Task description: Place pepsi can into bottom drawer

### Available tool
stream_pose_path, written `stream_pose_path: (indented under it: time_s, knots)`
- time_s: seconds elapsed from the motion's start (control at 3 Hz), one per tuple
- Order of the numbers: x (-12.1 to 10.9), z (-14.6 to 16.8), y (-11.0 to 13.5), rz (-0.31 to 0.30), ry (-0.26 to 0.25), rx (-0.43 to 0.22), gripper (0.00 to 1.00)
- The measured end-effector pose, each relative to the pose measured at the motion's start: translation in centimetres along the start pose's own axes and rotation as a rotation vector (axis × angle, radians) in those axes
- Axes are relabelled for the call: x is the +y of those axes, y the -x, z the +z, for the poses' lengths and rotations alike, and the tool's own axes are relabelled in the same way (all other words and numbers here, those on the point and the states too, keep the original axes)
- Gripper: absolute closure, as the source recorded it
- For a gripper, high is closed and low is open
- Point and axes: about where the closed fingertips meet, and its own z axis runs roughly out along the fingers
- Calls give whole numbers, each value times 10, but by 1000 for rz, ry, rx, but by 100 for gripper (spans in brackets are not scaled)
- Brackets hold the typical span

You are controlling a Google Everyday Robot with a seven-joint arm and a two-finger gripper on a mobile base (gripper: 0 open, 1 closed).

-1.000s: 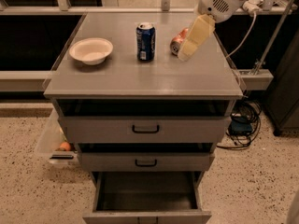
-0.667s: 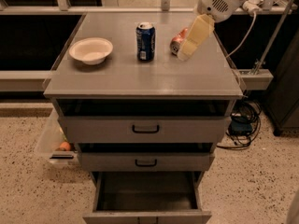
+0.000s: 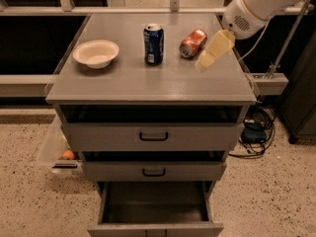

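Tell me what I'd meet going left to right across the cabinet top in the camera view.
white bowl → pepsi can → crushed orange can → end effector, hanging over the right side of the cabinet top

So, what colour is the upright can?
Dark blue pepsi can, camera view; tool hovers beside the orange can.

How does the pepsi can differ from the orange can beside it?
The pepsi can is dark blue; the orange can is orange-red. The pepsi can stands upright, while the orange can lies on its side. The pepsi can looks intact, the orange can crushed. The gripper hangs beside the orange can, on its far side from the pepsi can. Both cans rest on the cabinet top.
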Motion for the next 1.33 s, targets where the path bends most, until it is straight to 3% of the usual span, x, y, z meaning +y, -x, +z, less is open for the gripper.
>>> stream_pose_path:
  time_s: [0.33, 0.67, 1.33]
  knots:
    - [-36, 31, -24, 146, -101, -29, 0]
    - [-74, 67, -24, 226, -147, -81, 0]
    - [-82, 78, -19, 224, -149, -103, 0]
